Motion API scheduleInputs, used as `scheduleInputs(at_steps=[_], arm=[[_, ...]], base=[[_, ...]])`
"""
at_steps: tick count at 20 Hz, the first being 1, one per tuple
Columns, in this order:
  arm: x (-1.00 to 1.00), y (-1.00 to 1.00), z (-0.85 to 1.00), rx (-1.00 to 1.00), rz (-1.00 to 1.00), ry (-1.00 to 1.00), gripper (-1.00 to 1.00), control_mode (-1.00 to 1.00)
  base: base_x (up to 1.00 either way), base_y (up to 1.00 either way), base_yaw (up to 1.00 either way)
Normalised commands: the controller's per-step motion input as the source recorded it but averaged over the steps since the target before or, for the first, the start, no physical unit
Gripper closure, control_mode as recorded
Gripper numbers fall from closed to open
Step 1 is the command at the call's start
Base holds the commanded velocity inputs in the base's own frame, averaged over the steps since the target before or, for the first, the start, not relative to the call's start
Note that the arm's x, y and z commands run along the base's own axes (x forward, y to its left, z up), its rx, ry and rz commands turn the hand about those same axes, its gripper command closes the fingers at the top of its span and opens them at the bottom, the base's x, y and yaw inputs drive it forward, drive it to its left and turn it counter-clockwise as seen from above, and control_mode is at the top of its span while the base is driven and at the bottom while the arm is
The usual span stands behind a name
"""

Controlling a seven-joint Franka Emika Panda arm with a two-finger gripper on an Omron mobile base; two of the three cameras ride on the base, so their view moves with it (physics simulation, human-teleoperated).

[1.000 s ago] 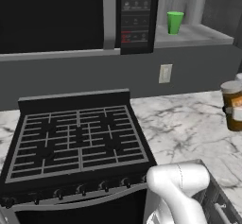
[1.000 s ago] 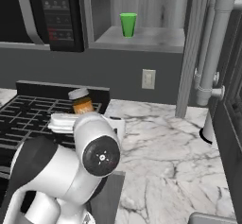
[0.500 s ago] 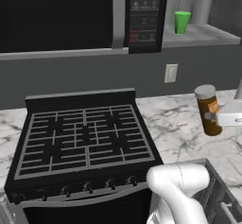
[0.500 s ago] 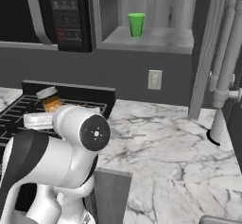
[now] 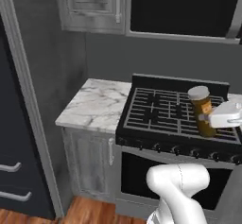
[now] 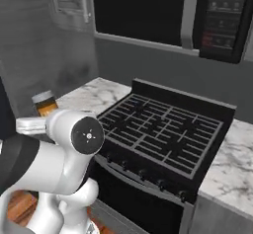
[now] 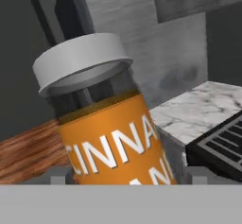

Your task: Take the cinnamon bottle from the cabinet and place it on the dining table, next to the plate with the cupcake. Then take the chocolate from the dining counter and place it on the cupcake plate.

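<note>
Hand view is taken up largely by the cinnamon bottle [image 7: 106, 124], its pale cap uppermost and its orange label, lettered CINNA, facing the camera, tilted slightly to one side. The bottle is carried in the air and rests on no surface, so the first part of the task, taking it out of the cabinet, is judged to be done. The dining table, the plate, the cupcake and the chocolate are not met with in these views, so the setting down beside the plate and the whole chocolate step are judged to be still left.

In the left base view the bottle [image 5: 202, 111] is seen held upright in front of the black stove [image 5: 177, 114], above the grates, with the white gripper [image 5: 208, 119] coming in from the right and closed around its lower half. The jaws are set wide, spread by the bottle's own width, one on either side of the label; the body below the cap lies between them, the cap standing clear above. In the right base view the bottle [image 6: 45, 104] shows just behind the arm's white elbow, near the marble counter [image 6: 94, 92] left of the stove.
</note>
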Motion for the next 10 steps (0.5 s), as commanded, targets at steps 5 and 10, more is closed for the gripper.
scheduleInputs(at_steps=[5, 10], arm=[[0.00, 0.00, 0.00, 0.00, 0.00, 0.00, 1.00, 1.00], [0.00, 0.00, 0.00, 0.00, 0.00, 0.00, 1.00, 1.00]], base=[[-0.18, 0.74, 0.90], [-0.07, 0.45, 0.97]])
